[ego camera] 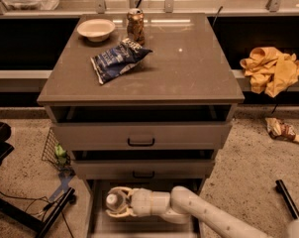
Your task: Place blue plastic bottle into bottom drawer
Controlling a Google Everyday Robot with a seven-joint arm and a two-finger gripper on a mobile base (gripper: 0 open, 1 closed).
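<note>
The blue plastic bottle point(113, 201) shows from above as a white cap and clear shoulder, held upright over the left part of the open bottom drawer point(96, 221). My gripper point(118, 203) is shut on the bottle, its cream fingers point(121, 191) wrapped around the body. The white arm point(204, 214) reaches in from the lower right. The bottle's lower body and the drawer's right side are hidden by the arm.
On the cabinet top point(189, 68) lie a blue-and-white snack bag point(118, 59), a brown can point(135, 26) and a white bowl point(95, 29). Two upper drawers point(139, 135) are slightly open. A yellow cloth point(272, 69) lies right; a black stand point(35, 217) left.
</note>
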